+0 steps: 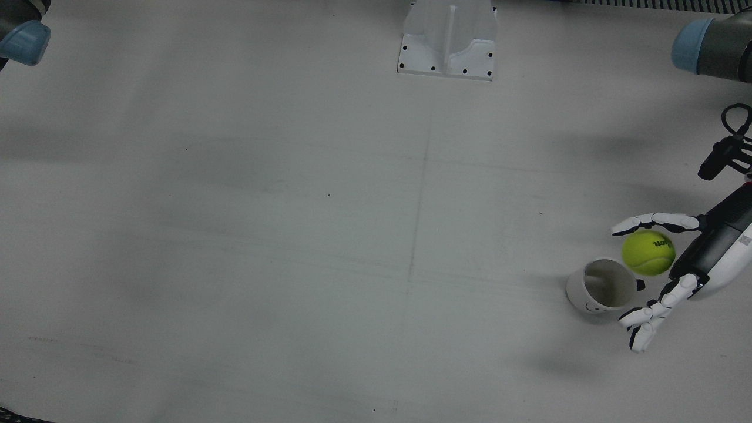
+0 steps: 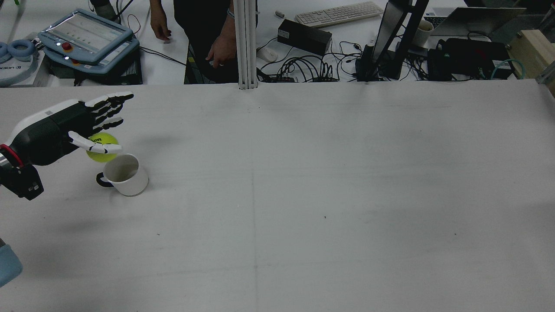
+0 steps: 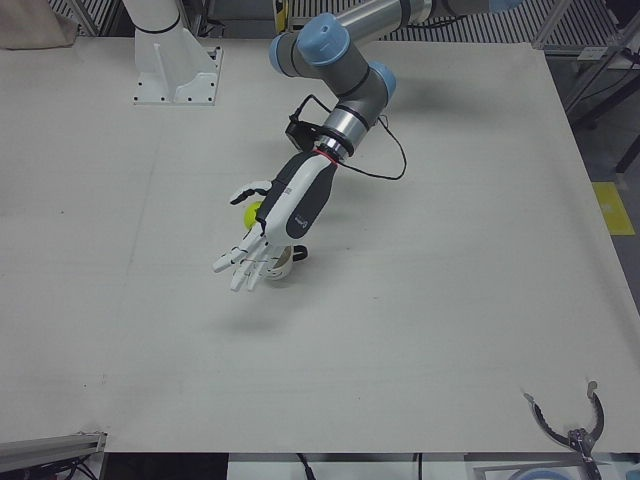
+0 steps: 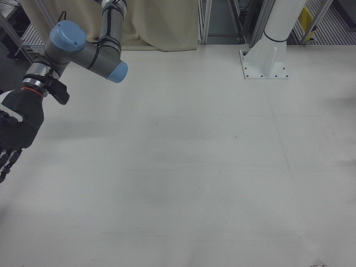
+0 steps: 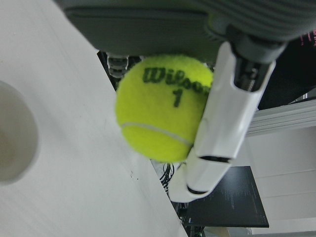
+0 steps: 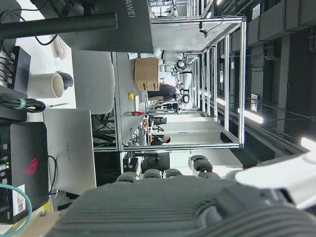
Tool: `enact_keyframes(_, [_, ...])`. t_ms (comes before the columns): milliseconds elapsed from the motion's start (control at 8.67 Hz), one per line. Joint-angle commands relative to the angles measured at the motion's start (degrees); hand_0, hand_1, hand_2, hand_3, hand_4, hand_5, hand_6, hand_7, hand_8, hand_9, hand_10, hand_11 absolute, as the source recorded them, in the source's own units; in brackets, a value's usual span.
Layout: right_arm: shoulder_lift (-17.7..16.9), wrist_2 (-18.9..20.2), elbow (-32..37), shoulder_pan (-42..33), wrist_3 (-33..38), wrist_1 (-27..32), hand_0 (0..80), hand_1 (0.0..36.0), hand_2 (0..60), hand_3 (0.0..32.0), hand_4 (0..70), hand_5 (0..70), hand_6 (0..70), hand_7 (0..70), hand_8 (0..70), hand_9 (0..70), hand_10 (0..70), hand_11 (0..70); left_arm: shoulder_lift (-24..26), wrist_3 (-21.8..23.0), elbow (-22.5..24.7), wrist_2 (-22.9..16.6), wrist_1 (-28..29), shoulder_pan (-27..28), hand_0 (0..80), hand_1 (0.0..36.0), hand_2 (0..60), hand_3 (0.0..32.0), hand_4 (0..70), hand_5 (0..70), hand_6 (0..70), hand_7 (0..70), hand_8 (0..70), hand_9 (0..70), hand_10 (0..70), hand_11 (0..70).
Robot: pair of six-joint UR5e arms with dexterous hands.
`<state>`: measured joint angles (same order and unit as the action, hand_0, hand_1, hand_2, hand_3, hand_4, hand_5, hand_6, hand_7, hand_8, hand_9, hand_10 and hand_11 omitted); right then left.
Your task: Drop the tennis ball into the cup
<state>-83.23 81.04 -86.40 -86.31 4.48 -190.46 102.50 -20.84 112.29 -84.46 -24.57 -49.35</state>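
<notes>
A yellow-green tennis ball [image 1: 648, 252] lies against the palm and thumb of my left hand [image 1: 702, 255], just beside and above a white cup [image 1: 602, 286]. The cup has a dark handle and stands upright on the table. My left hand is open, its fingers [image 1: 646, 320] stretched out past the cup and not curled on the ball. In the left hand view the ball [image 5: 163, 108] touches the white thumb [image 5: 227, 118], with the cup's rim [image 5: 15, 138] at the left edge. The rear view shows the ball [image 2: 102, 147] behind the thumb, over the cup [image 2: 123, 174]. My right hand [image 4: 16, 130] hangs open at the table's side, holding nothing.
A white arm pedestal is bolted at the table's robot side. Beyond the far edge a person [image 2: 204, 34] stands by a desk with a teach pendant [image 2: 86, 37], cables and monitors. The left arm's elbow [image 3: 330, 50] reaches over the table.
</notes>
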Motion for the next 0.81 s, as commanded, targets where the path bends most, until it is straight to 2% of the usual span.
enact_keyframes(0, [0.0,0.0,0.0,0.0,0.0,0.0,0.0,0.0,0.0,0.0,0.0,0.0,0.0,0.0,0.0,0.0,0.0,0.0,0.0,0.0,0.2,0.0,0.1,-0.1,80.0,36.0,60.0,0.0,8.5,13.5,3.7,0.0,0.1,1.1,2.4,8.2])
enact_keyframes(346, [0.0,0.0,0.0,0.0,0.0,0.0,0.0,0.0,0.0,0.0,0.0,0.0,0.0,0.0,0.0,0.0,0.0,0.0,0.1,0.0,1.9,-0.1,-0.4,-0.2,80.0,36.0,60.0,0.0,8.2,13.2,3.3,0.0,0.0,0.0,2.0,7.7])
enact_keyframes(462, [0.0,0.0,0.0,0.0,-0.1,0.0,0.0,0.0,0.0,0.0,0.0,0.0,0.0,0.0,0.0,0.0,0.0,0.0,0.5,-0.5,6.1,-0.5,-2.9,-2.1,78.6,36.0,60.0,0.0,8.6,12.0,3.1,0.0,0.0,0.0,1.9,7.1])
enact_keyframes(577, [0.0,0.0,0.0,0.0,-0.1,0.0,0.0,0.0,0.0,0.0,0.0,0.0,0.0,0.0,0.0,0.0,0.0,0.0,4.1,-1.5,7.9,-0.8,-6.7,-7.5,59.9,35.9,46.3,0.0,4.8,8.7,1.5,0.0,0.0,0.0,0.3,3.8])
enact_keyframes(692, [0.0,0.0,0.0,0.0,-0.1,0.0,0.0,0.0,0.0,0.0,0.0,0.0,0.0,0.0,0.0,0.0,0.0,0.0,8.5,-2.4,7.9,-1.1,-9.0,-13.6,54.0,32.3,42.5,0.0,1.0,6.9,0.3,0.0,0.0,0.0,0.0,0.8])
